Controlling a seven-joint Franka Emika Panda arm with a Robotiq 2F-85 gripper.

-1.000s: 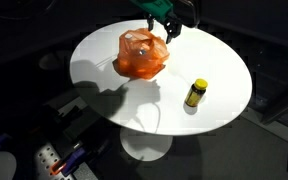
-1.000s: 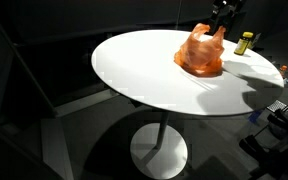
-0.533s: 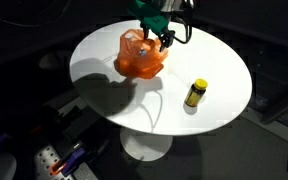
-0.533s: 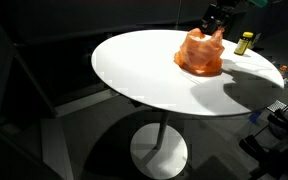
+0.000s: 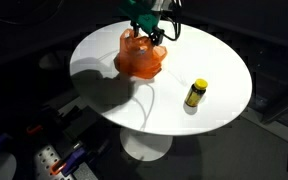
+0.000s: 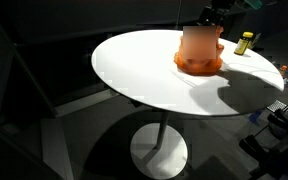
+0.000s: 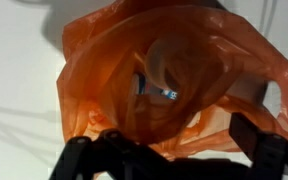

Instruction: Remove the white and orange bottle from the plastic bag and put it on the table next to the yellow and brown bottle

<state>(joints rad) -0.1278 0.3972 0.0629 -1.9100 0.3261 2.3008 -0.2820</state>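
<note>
Orange crinkled plastic bag (image 5: 139,60) sits toward 11 o'clock on the round white table (image 5: 224,60), and the black Robotiq gripper (image 5: 149,38) hangs right at its top. Both exterior views hide most of what's inside. The small yellow and brown bottle (image 5: 195,93) stands upright, well apart, at 4 o'clock from the bag. The wrist view gives more: the bag's mouth gapes and the white and orange bottle shows inside as a pale rounded shape, tinted by the plastic. The dark fingers (image 7: 79,160) are spread wide at 6 o'clock, grasping nothing.
</note>
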